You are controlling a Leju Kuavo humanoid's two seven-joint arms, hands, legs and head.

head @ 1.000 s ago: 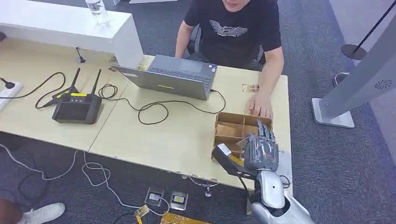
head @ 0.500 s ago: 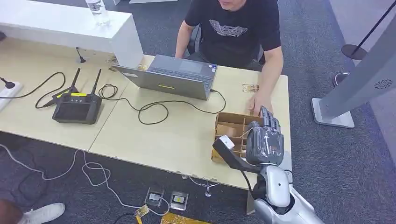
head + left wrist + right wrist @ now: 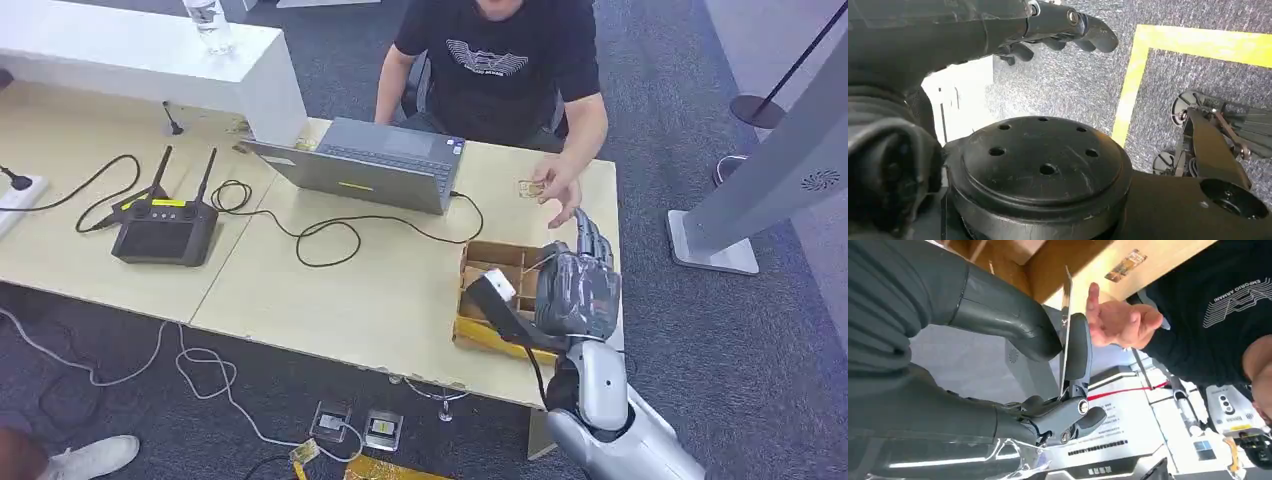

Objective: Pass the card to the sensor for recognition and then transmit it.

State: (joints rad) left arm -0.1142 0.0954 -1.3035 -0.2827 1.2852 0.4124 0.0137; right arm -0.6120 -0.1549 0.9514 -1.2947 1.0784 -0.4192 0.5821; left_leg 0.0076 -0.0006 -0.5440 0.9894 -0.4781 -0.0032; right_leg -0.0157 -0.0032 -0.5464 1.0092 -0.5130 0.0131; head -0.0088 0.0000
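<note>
Above the right end of the counter, the card stands edge-on, pinched between the thick thumb and a dark finger of the right hand. The fingers grip its middle and lower part, so only the upper part of the thin sheet sticks out free. Just beyond its upper edge a person's hand is open, palm toward the card, near but not touching it. Below the right hand sits the wooden divided box, and further along the counter edge lies a small flat tag that may be the sensor; I cannot tell for certain.

The left hand hangs over grey carpet, fingers stretched out nearly straight with nothing between them.

A sideways nudge from the person's hand could twist the card out of the pinch, and it would likely drop into the box or off the counter. Handing it over without the sensor pass would also skip a step.
</note>
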